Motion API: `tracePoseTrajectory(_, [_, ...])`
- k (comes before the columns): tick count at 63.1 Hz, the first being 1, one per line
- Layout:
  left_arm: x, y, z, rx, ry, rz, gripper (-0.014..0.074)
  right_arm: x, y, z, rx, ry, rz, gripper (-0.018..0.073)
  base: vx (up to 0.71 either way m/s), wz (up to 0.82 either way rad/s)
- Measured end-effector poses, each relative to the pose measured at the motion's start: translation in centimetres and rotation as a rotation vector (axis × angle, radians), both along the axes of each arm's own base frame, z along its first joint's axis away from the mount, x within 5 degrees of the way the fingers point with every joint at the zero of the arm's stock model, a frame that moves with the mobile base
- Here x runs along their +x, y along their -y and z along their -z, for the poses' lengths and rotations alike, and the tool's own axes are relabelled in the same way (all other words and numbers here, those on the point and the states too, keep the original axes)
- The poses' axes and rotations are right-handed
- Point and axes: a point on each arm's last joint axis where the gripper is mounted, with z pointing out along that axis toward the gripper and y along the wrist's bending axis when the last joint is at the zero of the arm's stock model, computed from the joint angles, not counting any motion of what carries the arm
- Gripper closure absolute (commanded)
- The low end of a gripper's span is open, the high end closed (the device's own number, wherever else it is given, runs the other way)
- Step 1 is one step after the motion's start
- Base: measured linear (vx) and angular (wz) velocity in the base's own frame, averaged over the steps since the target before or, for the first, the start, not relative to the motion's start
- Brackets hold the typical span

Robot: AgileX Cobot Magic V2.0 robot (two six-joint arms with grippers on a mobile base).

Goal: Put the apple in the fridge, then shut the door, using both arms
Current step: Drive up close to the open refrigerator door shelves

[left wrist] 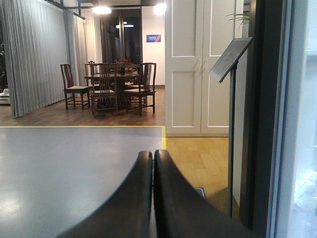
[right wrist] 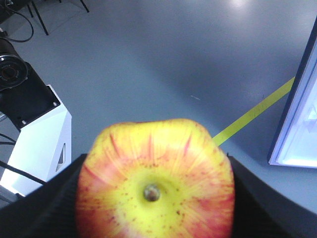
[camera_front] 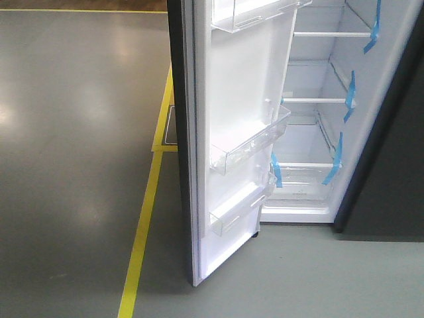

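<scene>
In the right wrist view the red and yellow apple fills the lower middle, stem end toward the camera, with my right gripper shut on it, a black finger pressed against each side. My left gripper is shut with nothing in it and points across the grey floor, next to the dark door edge. The front view shows the fridge standing open, white inside with clear shelves and blue tape strips. Its door swings out toward me, with clear bins on the white lining. Neither arm appears in the front view.
A yellow floor line runs along the grey floor left of the door. A black stand with a slanted sign stands close to the door's outer side. My white and black left arm is held above the floor at left in the right wrist view. A dining table with chairs is far off.
</scene>
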Motion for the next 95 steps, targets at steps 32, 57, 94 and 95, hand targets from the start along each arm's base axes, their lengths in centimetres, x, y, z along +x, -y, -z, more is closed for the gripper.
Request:
tracePoseTrajectory(32, [0.00, 0.00, 0.00, 0.000, 0.000, 0.000, 0.0603, -0.05, -0.01, 0.04, -0.003, -0.005, -0.005, 0.0192, 0.14, -0.01])
tracePoseTrajectory(57, [0.00, 0.00, 0.00, 0.000, 0.000, 0.000, 0.0603, -0.06, -0.01, 0.04, -0.003, -0.005, -0.005, 0.0192, 0.13, -0.03])
tracePoseTrajectory(94, [0.00, 0.00, 0.00, 0.000, 0.000, 0.000, 0.0603, -0.06, -0.01, 0.04, -0.003, -0.005, -0.005, 0.0192, 0.09, -0.03])
tracePoseTrajectory(95, [0.00, 0.00, 0.00, 0.000, 0.000, 0.000, 0.0603, -0.06, -0.01, 0.04, -0.003, -0.005, -0.005, 0.0192, 0.08, -0.01])
